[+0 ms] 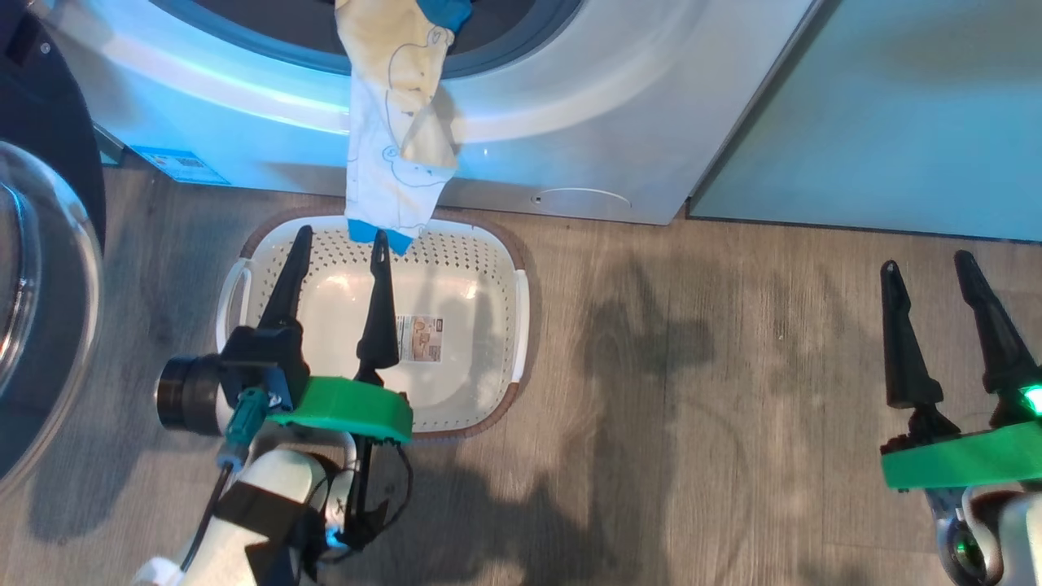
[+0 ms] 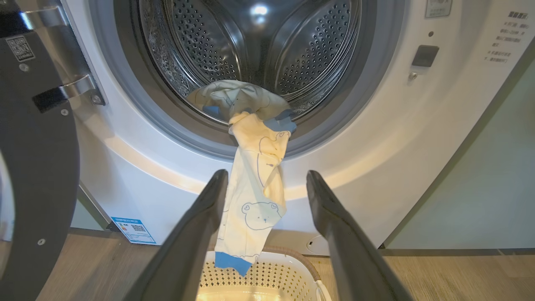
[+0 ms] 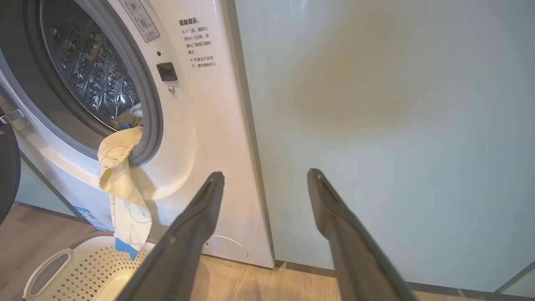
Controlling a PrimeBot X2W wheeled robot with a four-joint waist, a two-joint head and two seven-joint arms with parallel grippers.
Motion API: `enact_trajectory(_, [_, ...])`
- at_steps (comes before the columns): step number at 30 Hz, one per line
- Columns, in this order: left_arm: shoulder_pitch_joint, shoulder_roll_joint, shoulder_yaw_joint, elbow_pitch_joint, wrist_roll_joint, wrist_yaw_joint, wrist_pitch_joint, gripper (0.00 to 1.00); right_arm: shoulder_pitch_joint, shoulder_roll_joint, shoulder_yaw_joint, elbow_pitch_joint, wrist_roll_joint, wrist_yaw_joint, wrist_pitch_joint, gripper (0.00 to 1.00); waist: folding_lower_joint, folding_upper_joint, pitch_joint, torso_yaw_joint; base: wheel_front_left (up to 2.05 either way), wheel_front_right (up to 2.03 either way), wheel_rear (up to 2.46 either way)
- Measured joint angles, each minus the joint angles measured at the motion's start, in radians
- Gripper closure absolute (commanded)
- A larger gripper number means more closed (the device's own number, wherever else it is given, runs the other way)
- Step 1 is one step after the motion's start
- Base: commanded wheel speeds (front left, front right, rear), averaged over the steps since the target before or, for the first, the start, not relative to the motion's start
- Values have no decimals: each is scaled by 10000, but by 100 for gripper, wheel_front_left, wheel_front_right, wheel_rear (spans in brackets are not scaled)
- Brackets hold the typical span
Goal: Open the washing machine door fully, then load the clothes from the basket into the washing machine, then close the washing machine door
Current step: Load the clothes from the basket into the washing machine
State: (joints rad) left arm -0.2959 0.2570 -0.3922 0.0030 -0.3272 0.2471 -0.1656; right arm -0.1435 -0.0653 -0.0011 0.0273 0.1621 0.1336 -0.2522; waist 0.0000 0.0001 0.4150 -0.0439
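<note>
While the washing machine door (image 1: 49,138) stands swung wide at the far left, its glass bowl facing the room, the left gripper (image 1: 341,234) hangs over the basket (image 1: 521,317). Its 2 dark fingers are spread apart with nothing between them, tips just below a blue hem. The basket sits on the wooden floor (image 1: 692,366) against the foot of the washing machine (image 1: 619,122), with a paper label (image 1: 419,338) on its bottom and no garment in it. Above it, the clothes (image 1: 399,146) are only half loaded. A pale yellow bundle rests on the lip of the drum (image 2: 250,42), and 1 long piece spills over the grey ring and dangles down the white front toward the basket. Soft, light and limp, the fabric looks likely to sag and fold around whatever pinches it. The best hold appears to be the thicker gathered part midway up the hanging length, not the thin hem, so the piece can be lifted and pushed past the ring. At the far right, the right gripper (image 1: 928,260) hovers over the floor, fingers parted and empty.
</note>
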Motion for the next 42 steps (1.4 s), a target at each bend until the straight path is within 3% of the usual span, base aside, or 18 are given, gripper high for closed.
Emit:
enact_trajectory(14, [-121,-19,-25,548,-378,-6,188,0,-60,-6,138,-12,-25,0,0,0,0,0,316,-52,0,0,0])
enact_trajectory(23, [-1531,-278,-8,1873,-934,-94,437,0,-526,-12,336,-29,98,0,0,0,1,0,984,-334,0,0,0])
enact_trajectory(34, [-3908,-263,286,4282,-1254,-796,437,0,-1143,0,614,-31,337,0,-2,0,2,-1,2042,-953,0,0,0])
enact_trajectory(42, [-5224,-194,493,5728,-1526,-1072,696,0,-1371,38,782,-12,554,0,0,0,2,-1,2586,-1350,0,0,0])
